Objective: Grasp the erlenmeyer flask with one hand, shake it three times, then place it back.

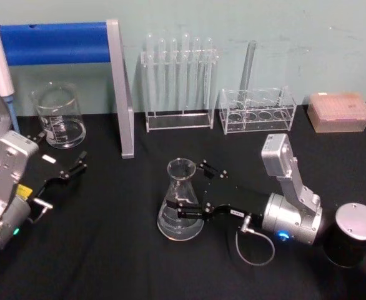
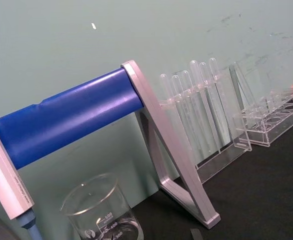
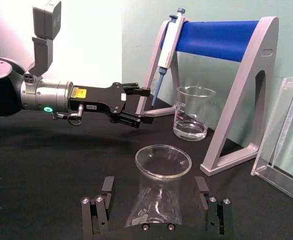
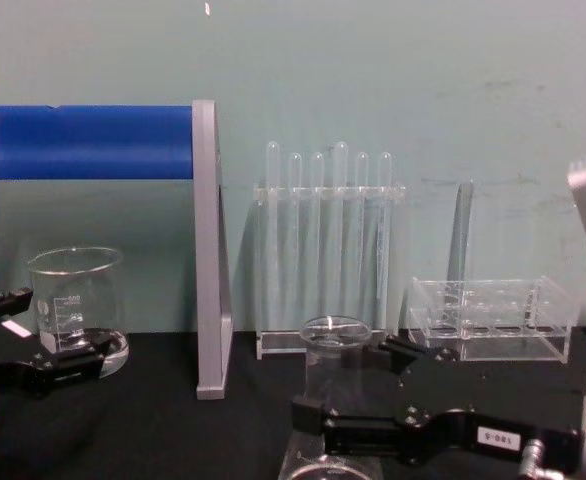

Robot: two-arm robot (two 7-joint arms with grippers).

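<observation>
Nearest, the right arm's silver wrist (image 1: 289, 220) lies low and almost level over the black bench (image 1: 108, 256), at 3 o'clock of the erlenmeyer flask (image 3: 159, 192), with the forearm reaching toward 9 o'clock. The right pincer (image 1: 192, 187) is spread open, one finger on each side of the flask's body, with a small gap at either side. The flask stands upright near the bench's middle. At 9 o'clock of the flask, the left pincer (image 3: 145, 106) hovers with fingers parted, gripping nothing. Farther back, a beaker (image 1: 59, 119) stands at 10 o'clock and a test tube rack (image 1: 178, 75) at 12 o'clock.
</observation>
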